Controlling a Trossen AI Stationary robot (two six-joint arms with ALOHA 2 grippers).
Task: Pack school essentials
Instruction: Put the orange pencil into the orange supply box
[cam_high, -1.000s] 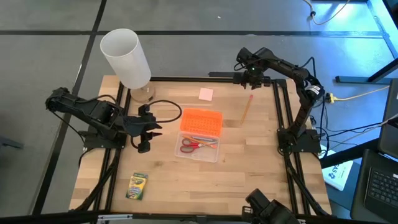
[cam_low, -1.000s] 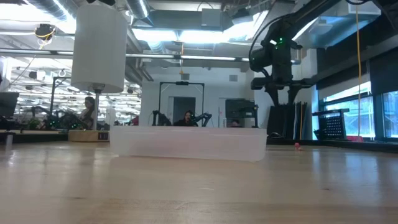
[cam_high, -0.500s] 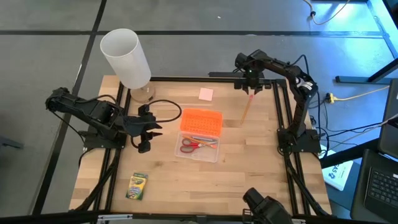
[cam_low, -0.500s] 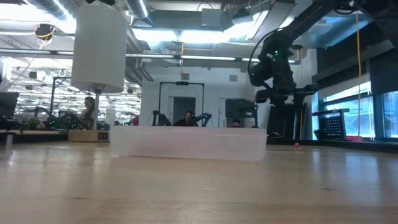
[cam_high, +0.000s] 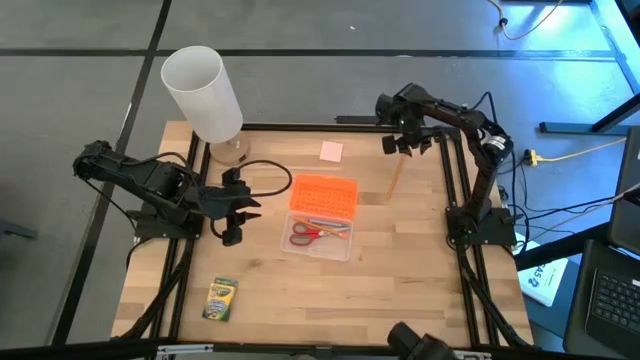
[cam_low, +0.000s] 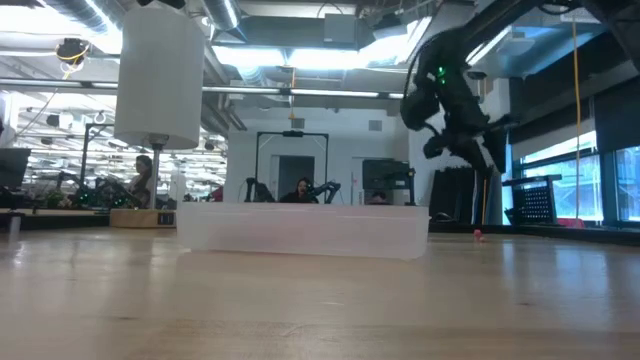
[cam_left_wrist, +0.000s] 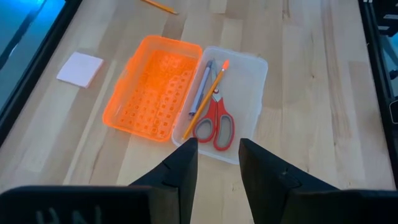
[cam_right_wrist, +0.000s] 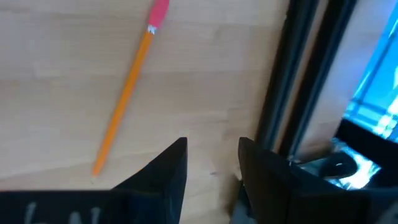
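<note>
The wood-coloured pencil lies flat on the table, its pink rubber end pointing to the far edge. My right gripper hangs open above that end, tilted in the low view, touching nothing. The clear box holds the red-handled scissors, an orange pencil and a grey pen. Its orange lid lies open on the far side. My left gripper waits open left of the box. The pink sticky-note pad and the crayon box lie flat on the table.
A tall white cylinder stands at the far left corner, over a clear base. Black frame rails run along the table's right and left sides. Bare wood shows between the box and the near edge. A cable loop lies left of the lid.
My right gripper has moved a little from the far edge toward the pencil's rubber end and has tipped over, standing tilted in the low view where it hung straight before. The pencil and the other things have stayed in place.
</note>
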